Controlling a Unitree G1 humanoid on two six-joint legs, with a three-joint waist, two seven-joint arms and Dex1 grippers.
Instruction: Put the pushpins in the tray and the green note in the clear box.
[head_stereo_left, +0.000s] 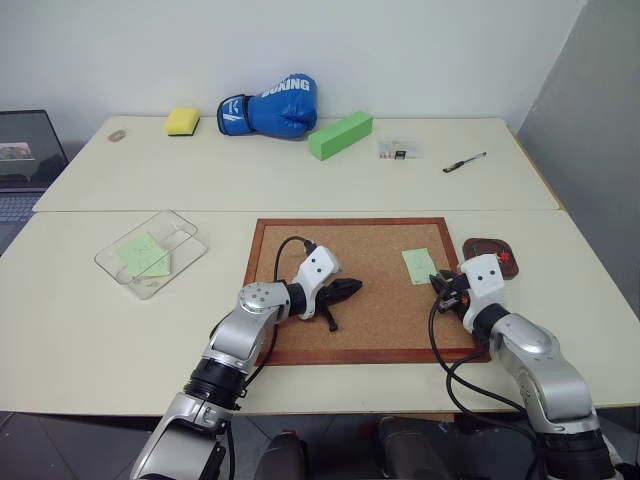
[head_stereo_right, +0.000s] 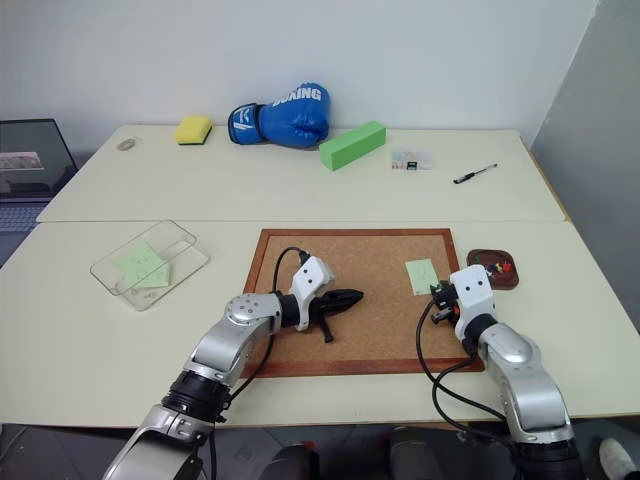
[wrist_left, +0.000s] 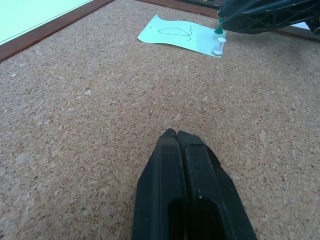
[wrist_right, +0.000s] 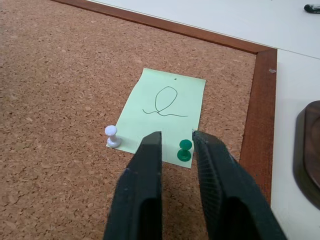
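Silver arms, white wrists, black cables, black fingers (wrist_right: 142, 190)

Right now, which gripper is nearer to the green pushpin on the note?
The right gripper: its fingers stand on either side of the green pushpin at the green note's near edge. The left gripper is shut, farther off over the middle of the corkboard.

From my head cameras the pushpins (head_stereo_right: 498, 266) in the tray (head_stereo_right: 480, 257) are too small to count.
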